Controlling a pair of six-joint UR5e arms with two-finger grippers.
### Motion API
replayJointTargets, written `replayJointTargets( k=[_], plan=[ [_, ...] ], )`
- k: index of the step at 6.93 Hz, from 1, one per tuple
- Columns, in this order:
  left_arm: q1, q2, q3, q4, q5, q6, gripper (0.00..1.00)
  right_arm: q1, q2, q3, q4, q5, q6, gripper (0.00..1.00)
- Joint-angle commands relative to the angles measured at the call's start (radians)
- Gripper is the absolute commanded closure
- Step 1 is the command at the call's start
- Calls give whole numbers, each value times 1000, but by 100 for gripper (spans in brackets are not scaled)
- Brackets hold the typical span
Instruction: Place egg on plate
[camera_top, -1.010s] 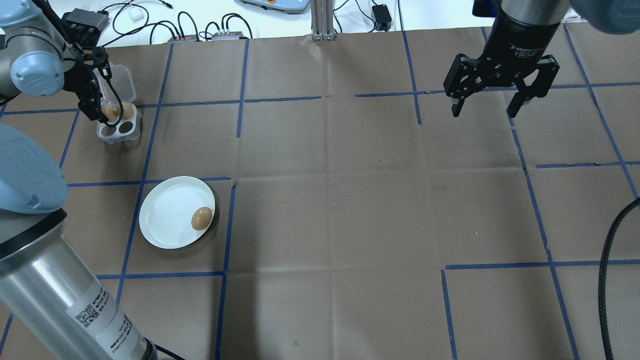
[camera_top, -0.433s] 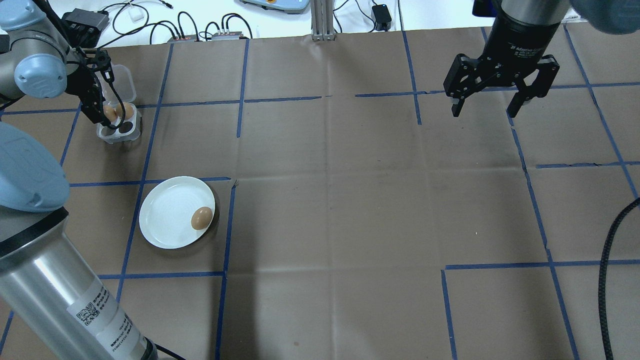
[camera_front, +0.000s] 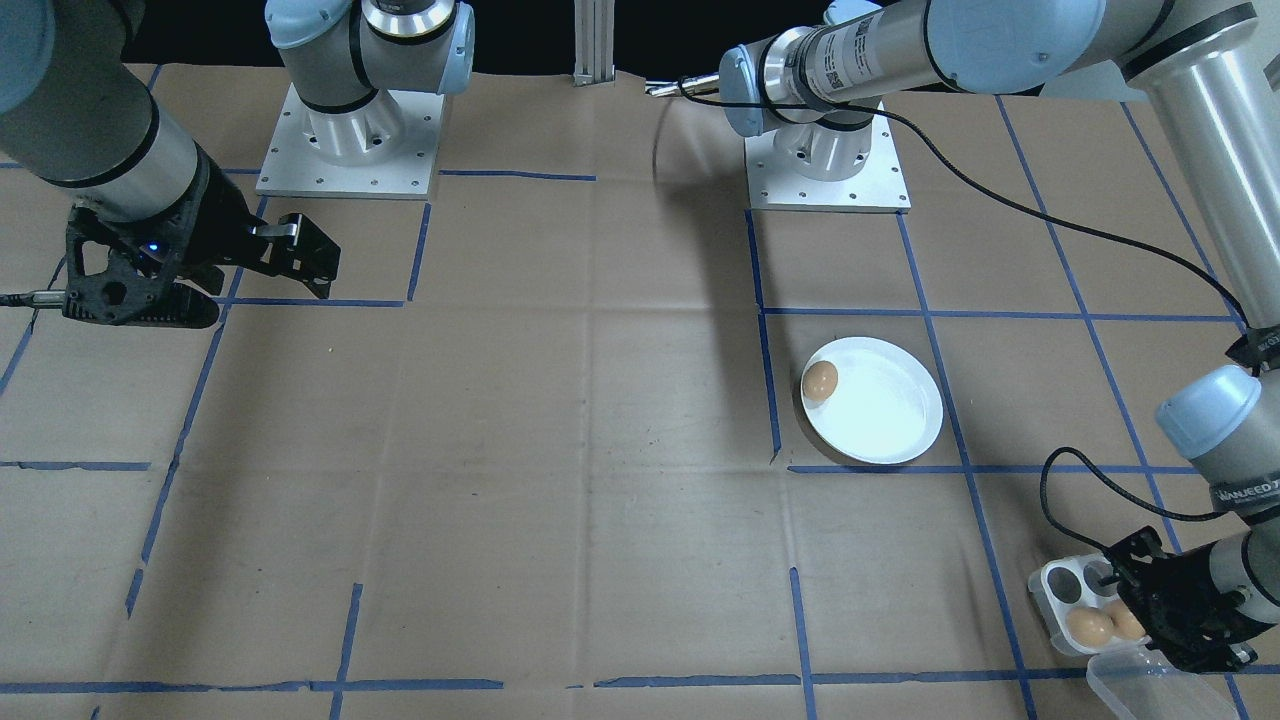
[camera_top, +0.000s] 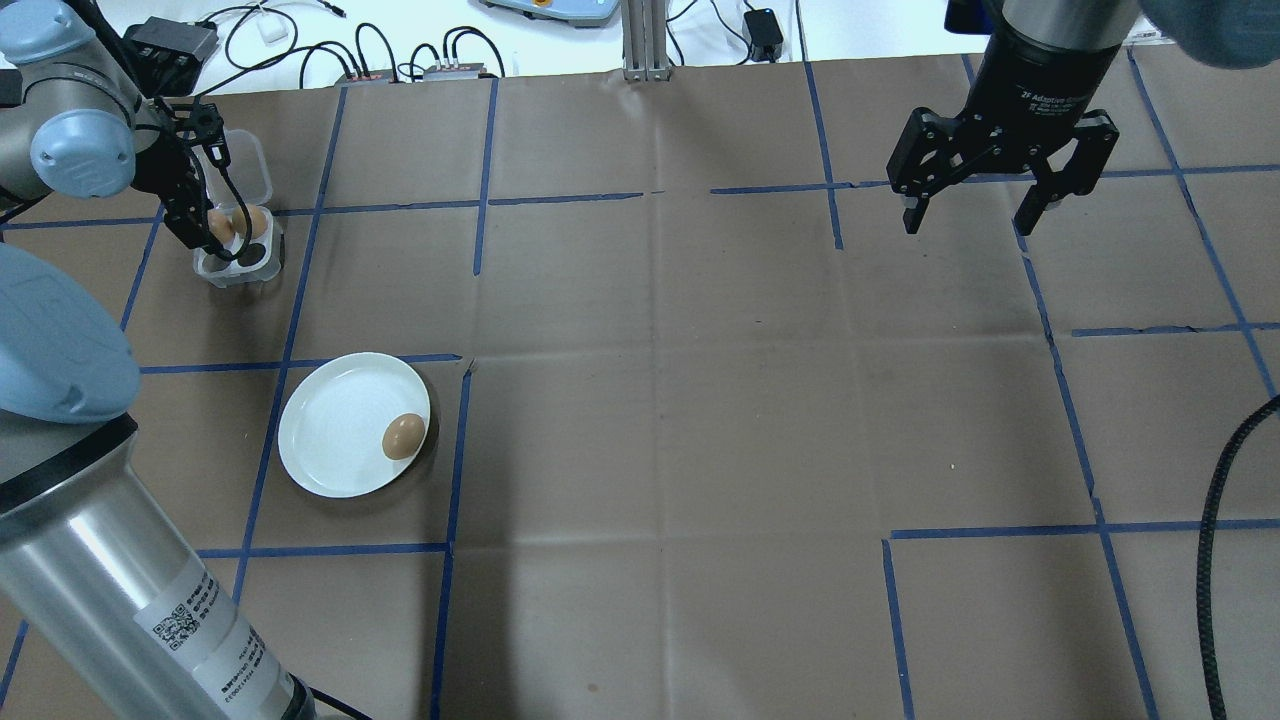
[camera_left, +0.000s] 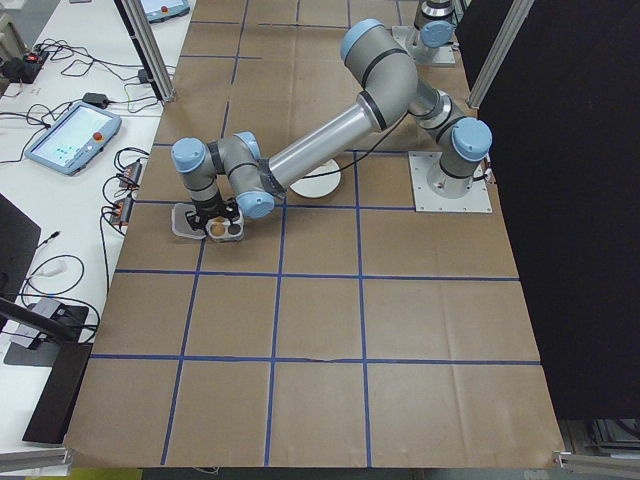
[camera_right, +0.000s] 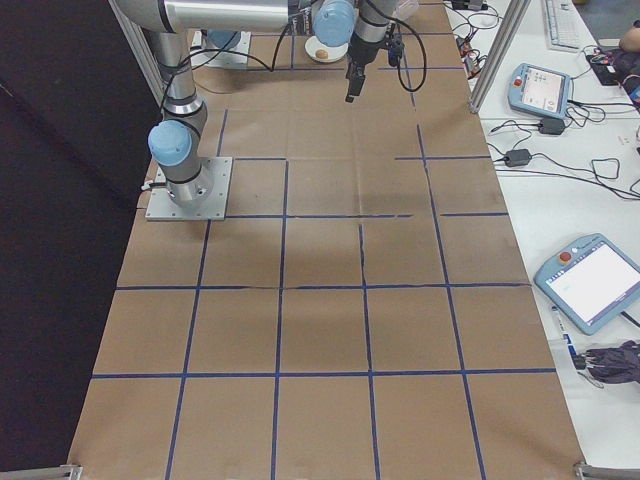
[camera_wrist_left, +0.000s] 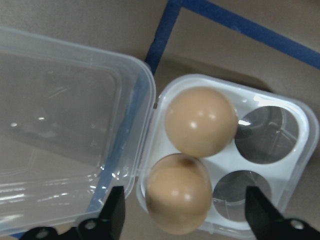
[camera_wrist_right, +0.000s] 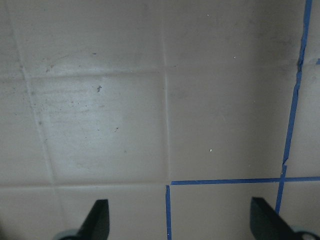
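The white plate (camera_top: 335, 430) (camera_front: 890, 415) lies at the table's left with one brown egg (camera_top: 404, 436) (camera_front: 820, 380) on it by the rim. Two more eggs (camera_wrist_left: 201, 121) (camera_wrist_left: 179, 192) sit in the small white egg tray (camera_top: 252, 262) (camera_front: 1062, 585) at the far left. My left gripper (camera_wrist_left: 186, 220) (camera_top: 218, 228) hangs open just above the tray, its fingertips on either side of the nearer egg and apart from it. My right gripper (camera_top: 968, 218) (camera_front: 258, 290) (camera_wrist_right: 180, 225) hangs open and empty over bare table at the far right.
The tray's clear lid (camera_wrist_left: 65, 130) lies flipped open beside the cups; two cups are empty. Cables and small boxes (camera_top: 400, 60) lie beyond the far table edge. A black cable (camera_top: 1215, 560) hangs at the right. Blue tape lines cross the brown table cover.
My left arm has moved slightly lower over the egg tray. The right arm, the plate and its egg have not moved.
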Motion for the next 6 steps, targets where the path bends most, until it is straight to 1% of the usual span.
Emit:
replayJointTargets(
  k=[1, 3, 4, 6],
  plan=[
    [0, 0, 0, -2, 4, -3, 61, 0, 1, 0, 0, 1, 0, 0],
    [0, 1, 0, -2, 4, -16, 93, 0, 0, 0, 0, -1, 0, 0],
    [0, 4, 0, -2, 4, -20, 100, 0, 1, 0, 0, -1, 0, 0],
    [-2, 40, 3, -2, 4, -2, 100, 0, 1, 0, 0, 1, 0, 0]
  ],
)
